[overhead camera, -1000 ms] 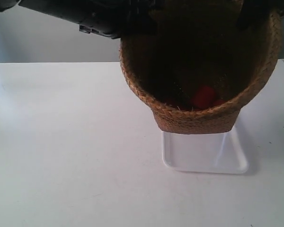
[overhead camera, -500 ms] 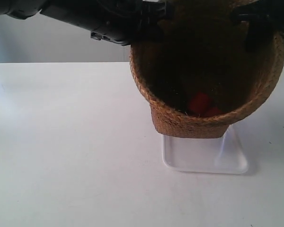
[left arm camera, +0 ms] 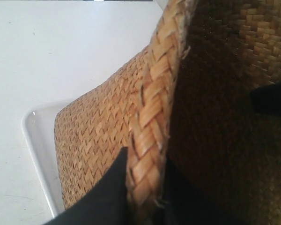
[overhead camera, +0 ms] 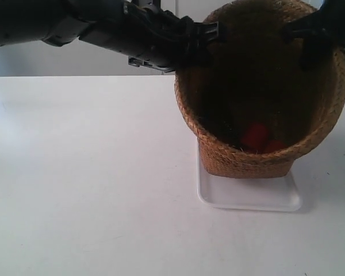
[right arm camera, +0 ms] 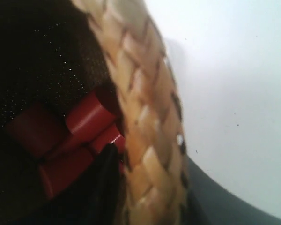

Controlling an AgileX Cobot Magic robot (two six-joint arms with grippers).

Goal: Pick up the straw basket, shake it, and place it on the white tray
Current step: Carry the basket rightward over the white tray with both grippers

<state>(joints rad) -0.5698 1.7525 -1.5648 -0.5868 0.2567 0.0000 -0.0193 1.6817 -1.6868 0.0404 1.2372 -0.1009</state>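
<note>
One white bench (overhead camera: 75, 184) fills the lower part of the exterior view and carries everything. On its right half is the basket (overhead camera: 247, 164), brown woven straw with a wide round rim and a narrower base. It is tipped so that its dark mouth faces the camera. Its base is over the far part of the tray and hides that end. Whether it rests flat there or hangs just above, I cannot tell.

Two dark arms reach the rim from above. The arm at the exterior view's left (overhead camera: 121, 31) comes across the top to the rim's left side. The arm at the exterior view's right (overhead camera: 325, 26) meets the rim's upper right side.

The tray (overhead camera: 250, 198) is white and shallow with rounded corners, and its near end lies bare in front of the basket. The left wrist view shows a strip of its rim just beside the basket's base.

The left pincer (left arm camera: 147, 161) pinches the braided rim, one black finger (left arm camera: 107, 192) against the outer wall and the other inside. The right pincer (right arm camera: 150, 183) clamps the rim the same way, one dark finger (right arm camera: 105, 180) inside and one outside.

Several red pieces (right arm camera: 86, 119) lie close together at the bottom of the basket, next to the right pincer's inner finger. In the exterior view they show as red spots low in the dark inside.
</note>
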